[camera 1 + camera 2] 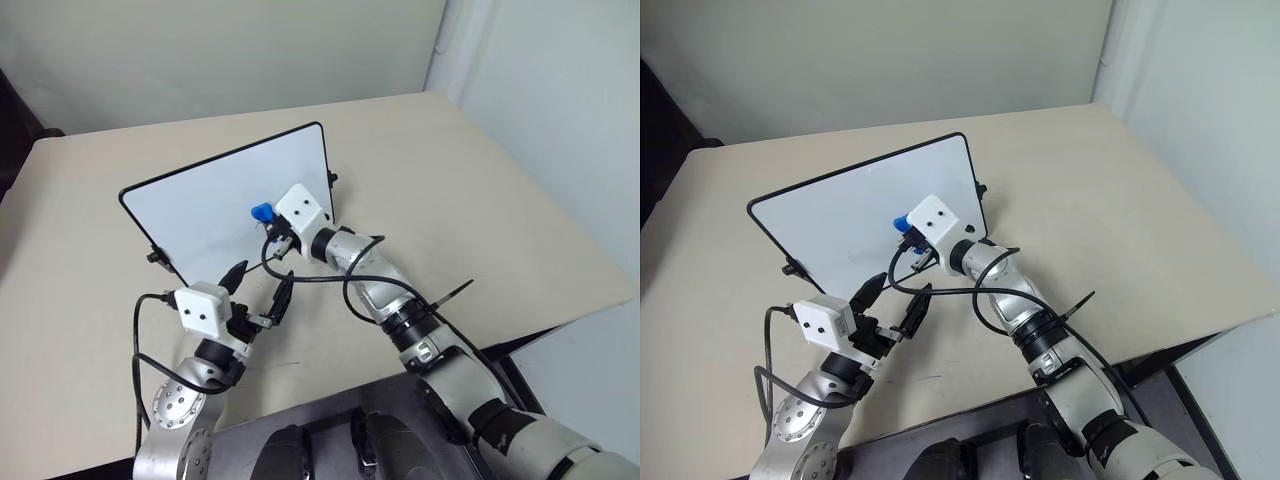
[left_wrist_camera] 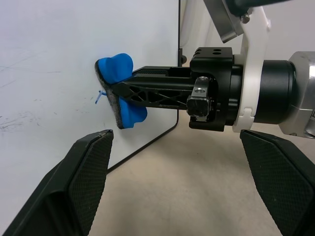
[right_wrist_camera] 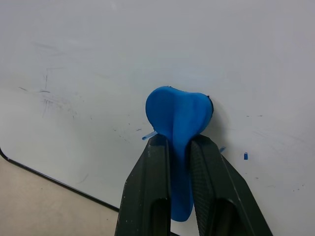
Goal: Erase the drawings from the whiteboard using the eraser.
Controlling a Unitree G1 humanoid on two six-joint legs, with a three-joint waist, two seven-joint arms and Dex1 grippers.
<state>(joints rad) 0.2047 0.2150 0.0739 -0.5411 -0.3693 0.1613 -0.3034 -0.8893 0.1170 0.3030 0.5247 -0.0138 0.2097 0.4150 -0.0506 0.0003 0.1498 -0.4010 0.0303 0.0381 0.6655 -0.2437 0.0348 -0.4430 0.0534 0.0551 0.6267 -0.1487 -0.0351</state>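
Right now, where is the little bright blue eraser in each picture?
Left eye: bright blue eraser mid-board, beside the white camera box.
Right eye: same spot.
Left wrist: pressed on the board, pinched by the right gripper.
Right wrist: centre, between black fingers.
Shared landmark: the white black-framed whiteboard.

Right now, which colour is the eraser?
Bright blue; the eraser, pinched by the right gripper, shows best in the right wrist view.

One whiteboard (image 1: 215, 205) stands on one beige table (image 1: 480, 190). One blue eraser (image 3: 178, 118) is in view. Three short blue marks (image 3: 245, 156) of the drawings show on the board. Two grippers: the left gripper (image 1: 258, 287) and the right gripper (image 2: 115, 91). Two white camera boxes (image 1: 204, 307).
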